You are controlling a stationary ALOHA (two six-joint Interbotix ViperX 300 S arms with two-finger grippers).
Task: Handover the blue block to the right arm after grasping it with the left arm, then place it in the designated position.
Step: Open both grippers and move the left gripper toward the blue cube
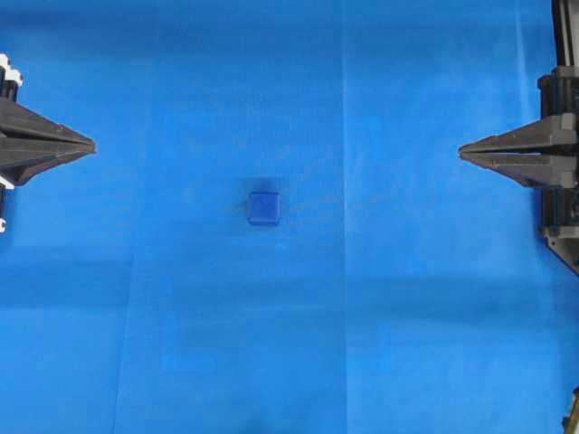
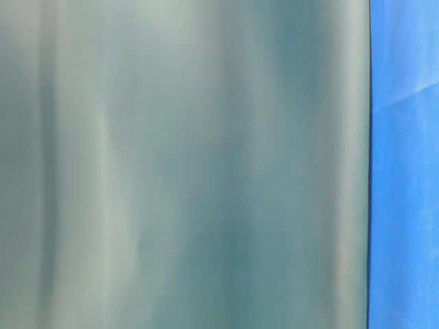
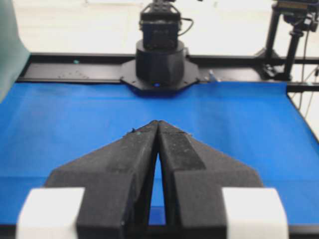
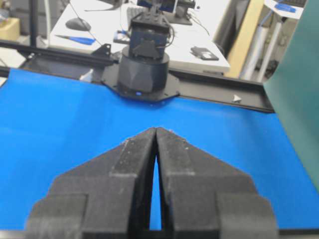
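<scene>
Blue cloth (image 1: 407,316) spread flat, faintly creased.
Small blue block (image 1: 263,208) resting directly on it near the middle, alone.

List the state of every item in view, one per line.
blue block: resting flat on the blue cloth, untouched, between the two arms.
left pincer: shut, empty, at the left edge, apart from the block.
right pincer: shut, empty, at the right edge, apart from the block.
</scene>
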